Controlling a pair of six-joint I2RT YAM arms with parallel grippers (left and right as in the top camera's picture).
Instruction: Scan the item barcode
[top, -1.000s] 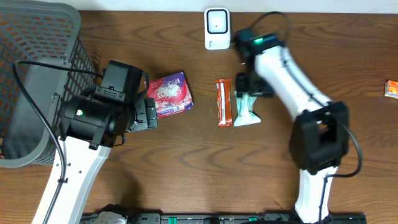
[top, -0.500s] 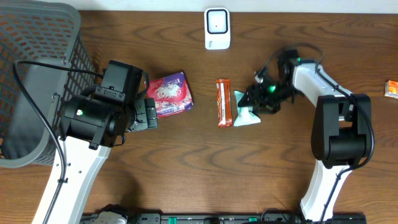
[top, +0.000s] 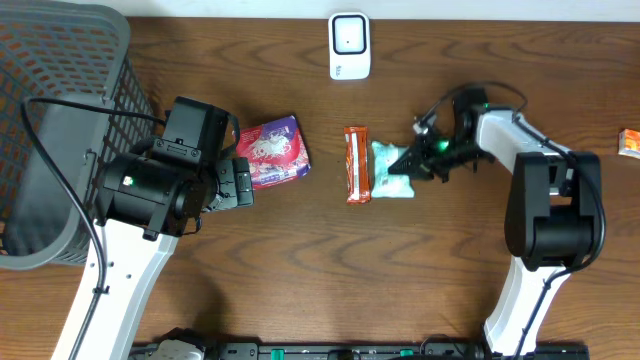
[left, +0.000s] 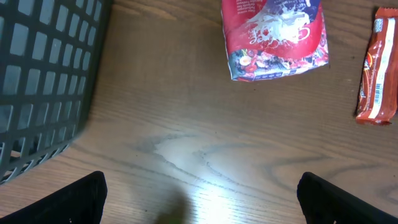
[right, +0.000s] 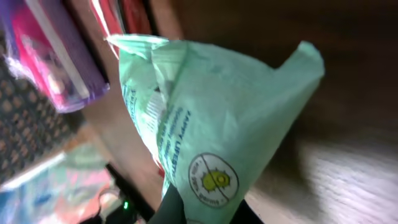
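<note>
Grasp looks done, scan not yet: you have about 1 of 3 steps; lift, carry and present are left.

Overhead: your right hand (top: 410, 165) is clamped on the right edge of the green packet (top: 390, 172). The packet sits mid-surface, touching the orange bar (top: 357, 164) on its left. The scanner (top: 349, 45) stands at the far edge of the surface (top: 300, 270), well apart from the packet. The packet is crumpled and near square. Its long axis looks far-to-near, parallel to the bar, with the gripped edge toward the right arm. You cannot tell whether it is off the surface yet. Your left hand (top: 243, 185) hovers just beside the pink pouch (top: 272, 150), with the basket (top: 60, 100) to its left.

Left wrist: the left hand's fingers (left: 81, 199) are spread wide apart with nothing between them. The pouch and bar lie ahead, both untouched.

Right wrist: the packet (right: 211, 112) fills the frame, pinched at its lower end. The face toward the camera shows print and a round yellow logo, with no barcode visible. You will likely need to turn it before presenting it to the scanner.
</note>
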